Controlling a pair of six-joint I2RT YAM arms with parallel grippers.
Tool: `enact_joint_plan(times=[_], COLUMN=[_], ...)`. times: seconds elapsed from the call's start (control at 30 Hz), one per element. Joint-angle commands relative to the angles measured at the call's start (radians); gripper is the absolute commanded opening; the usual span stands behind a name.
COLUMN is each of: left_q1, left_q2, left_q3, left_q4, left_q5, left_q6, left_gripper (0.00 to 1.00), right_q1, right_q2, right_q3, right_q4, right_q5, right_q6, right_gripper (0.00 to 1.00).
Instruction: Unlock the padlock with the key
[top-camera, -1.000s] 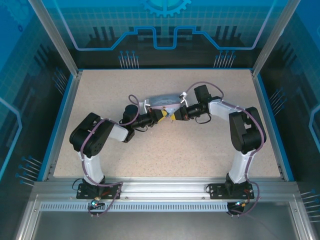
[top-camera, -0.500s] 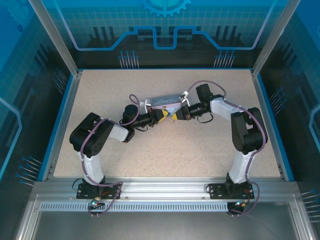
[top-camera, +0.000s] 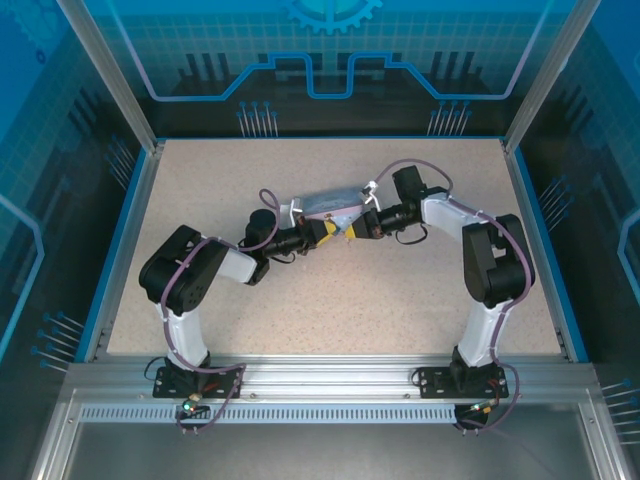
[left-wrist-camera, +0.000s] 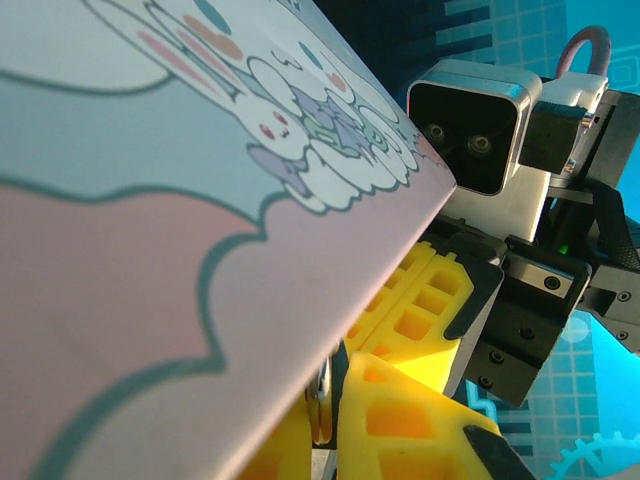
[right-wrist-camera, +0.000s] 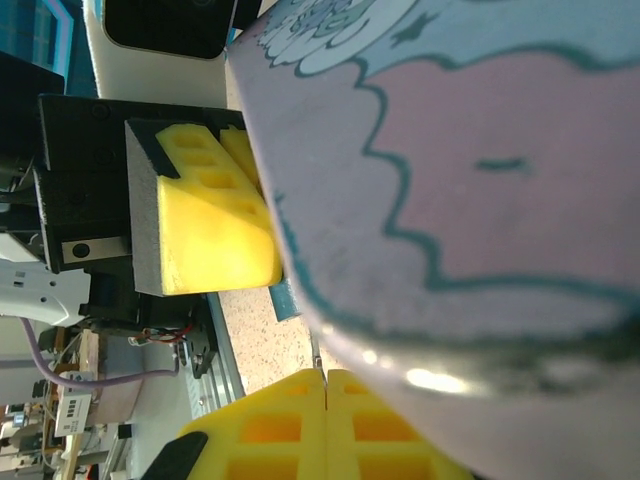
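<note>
Centre of the worktop (top-camera: 200, 200): the left tool (top-camera: 327, 233), nearly shut, meets the right tool (top-camera: 348, 232) just before the pale blue cartoon tin (top-camera: 328, 203). The right tool's yellow pads (right-wrist-camera: 270, 425) press closed on the key (right-wrist-camera: 316, 362), a thin sliver beside the tin's edge.

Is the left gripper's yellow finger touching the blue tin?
Cannot tell. In the right wrist view the tin overlaps a finger of the left gripper, hiding any contact or gap.

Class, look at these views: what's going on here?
Both arms meet mid-table beside the pale blue tin. The right claw is shut, with a thin metal sliver, seemingly the key, poking from its tips close by the left claw. Whether the padlock is open cannot be told.
</note>
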Motion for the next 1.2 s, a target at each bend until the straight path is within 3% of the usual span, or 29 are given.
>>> enact_joint_plan(times=[0.0, 0.3, 0.83, 1.17], left_q1=[-0.038, -0.039, -0.041, -0.051], left_q2=[-0.025, 0.007, -0.012, -0.011], left_q3=[0.025, 0.031, 0.024, 0.017], left_q4=[0.097, 0.195, 0.158, 0.146], left_q5=[0.128, 0.101, 0.09, 0.083], left_q6=[0.007, -0.079, -0.06, -0.053], left_gripper=[0.0, 0.0, 0.0, 0.0], right_q1=[0.025, 0.034, 0.035, 0.049], right_q2=[0.034, 0.015, 0.024, -0.009], right_q3=[0.025, -0.04, -0.037, -0.079], right_q4=[0.099, 0.198, 0.214, 0.371], right_q5=[0.033, 0.067, 0.101, 0.063], right_q6=[0.023, 0.03, 0.029, 0.105], right_gripper=[0.0, 0.0, 0.0, 0.0])
